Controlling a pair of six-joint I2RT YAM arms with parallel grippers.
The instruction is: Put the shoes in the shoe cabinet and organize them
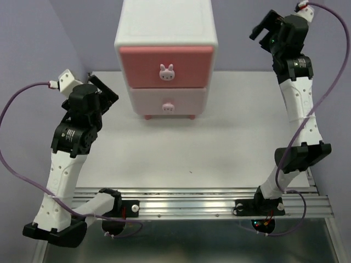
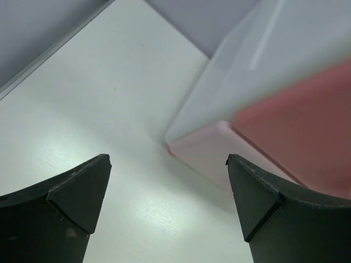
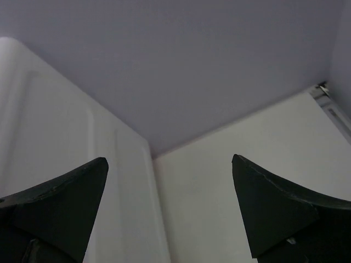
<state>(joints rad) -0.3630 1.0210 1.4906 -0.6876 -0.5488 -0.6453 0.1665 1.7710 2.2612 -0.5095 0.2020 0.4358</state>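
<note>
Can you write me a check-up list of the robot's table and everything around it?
Surface: white table, with a tiny dark speck near the middle.
Job's things: shoe cabinet at the far middle, upper drawer and lower drawer both shut; shoes: nothing seen.
Clutter: nothing seen.
Hands: left hand open and empty, raised by the cabinet's left corner; right hand open and empty, raised to the cabinet's right.
Cables: purple left cable and right cable loop out past the table's sides.
Surroundings: lilac wall behind; metal rail at the near edge.
</note>
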